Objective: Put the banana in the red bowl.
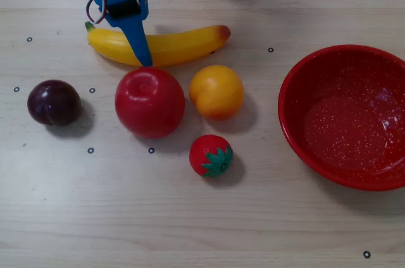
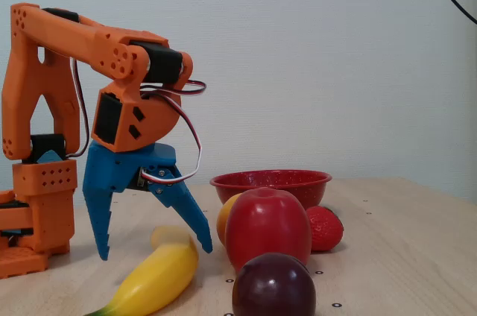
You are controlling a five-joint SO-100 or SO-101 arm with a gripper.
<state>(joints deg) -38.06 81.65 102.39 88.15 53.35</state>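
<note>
I see a pale wood-grain desk [image 1: 202, 230] dotted with small black ring marks. Along its far edge lies the banana [image 1: 177, 45]. Nearer the middle sit a red apple [image 1: 149, 102], an orange fruit [image 1: 216, 92], a strawberry [image 1: 211, 155] and, toward the left edge, a dark plum [image 1: 54, 102]. The red bowl [image 1: 297, 135] rests at the right edge.

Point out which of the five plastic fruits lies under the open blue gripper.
The long curved yellow plastic banana: the blue gripper straddles it, while apple, orange fruit, strawberry and plum lie clear of it.
</note>
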